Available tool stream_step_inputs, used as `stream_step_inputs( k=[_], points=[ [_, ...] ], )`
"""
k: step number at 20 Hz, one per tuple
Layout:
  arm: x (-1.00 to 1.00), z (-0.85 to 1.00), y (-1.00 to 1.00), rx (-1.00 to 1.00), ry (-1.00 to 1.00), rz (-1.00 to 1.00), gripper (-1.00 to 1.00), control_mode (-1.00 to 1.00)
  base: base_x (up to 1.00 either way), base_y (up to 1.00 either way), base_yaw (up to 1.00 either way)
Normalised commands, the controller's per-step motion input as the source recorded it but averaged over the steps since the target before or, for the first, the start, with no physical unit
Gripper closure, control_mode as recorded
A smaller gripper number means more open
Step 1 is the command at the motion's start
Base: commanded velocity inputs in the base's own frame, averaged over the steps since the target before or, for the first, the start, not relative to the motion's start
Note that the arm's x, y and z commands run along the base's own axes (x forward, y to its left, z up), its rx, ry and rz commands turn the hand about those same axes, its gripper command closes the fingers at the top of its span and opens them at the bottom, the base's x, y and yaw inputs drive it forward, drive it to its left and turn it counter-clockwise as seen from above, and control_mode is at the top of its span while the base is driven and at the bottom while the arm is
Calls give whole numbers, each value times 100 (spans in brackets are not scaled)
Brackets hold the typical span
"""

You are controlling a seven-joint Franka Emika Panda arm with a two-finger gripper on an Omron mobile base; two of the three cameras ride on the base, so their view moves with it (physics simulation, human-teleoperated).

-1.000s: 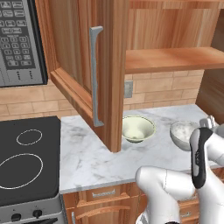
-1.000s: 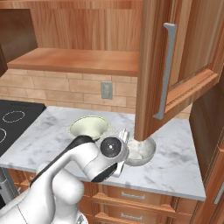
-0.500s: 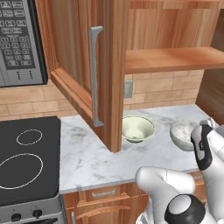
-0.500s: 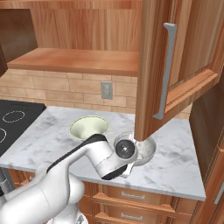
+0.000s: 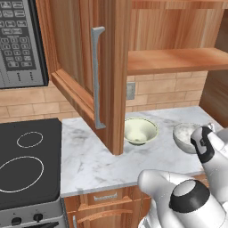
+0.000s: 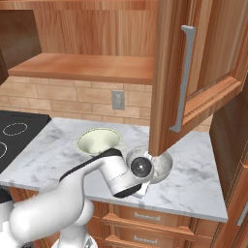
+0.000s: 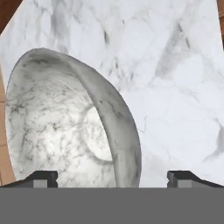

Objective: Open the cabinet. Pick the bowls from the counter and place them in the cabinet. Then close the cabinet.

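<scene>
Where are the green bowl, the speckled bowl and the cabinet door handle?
green bowl (image 5: 140,132): left base view, inside of the bowl.
speckled bowl (image 7: 57,131): hand view, inner wall.
cabinet door handle (image 5: 96,75): left base view, middle of the silver bar.

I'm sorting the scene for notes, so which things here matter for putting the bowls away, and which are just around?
Job:
cabinet, door open
grey bowl
green bowl
counter
gripper, open over the grey bowl's rim

Just around:
microwave
stove
wall outlet
drawers
</scene>
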Motion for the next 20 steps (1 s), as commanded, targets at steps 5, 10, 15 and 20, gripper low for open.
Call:
stream_step_inputs(
  k=[5,10,15,20],
  points=[
    [2,-29,0,0,0,0,-100,-100,0,0,0],
    [17,-26,1,0,0,0,-100,-100,0,0,0],
    [22,-29,6,0,0,0,100,-100,0,0,0],
    [22,-29,1,0,0,0,100,-100,0,0,0]
  ],
)
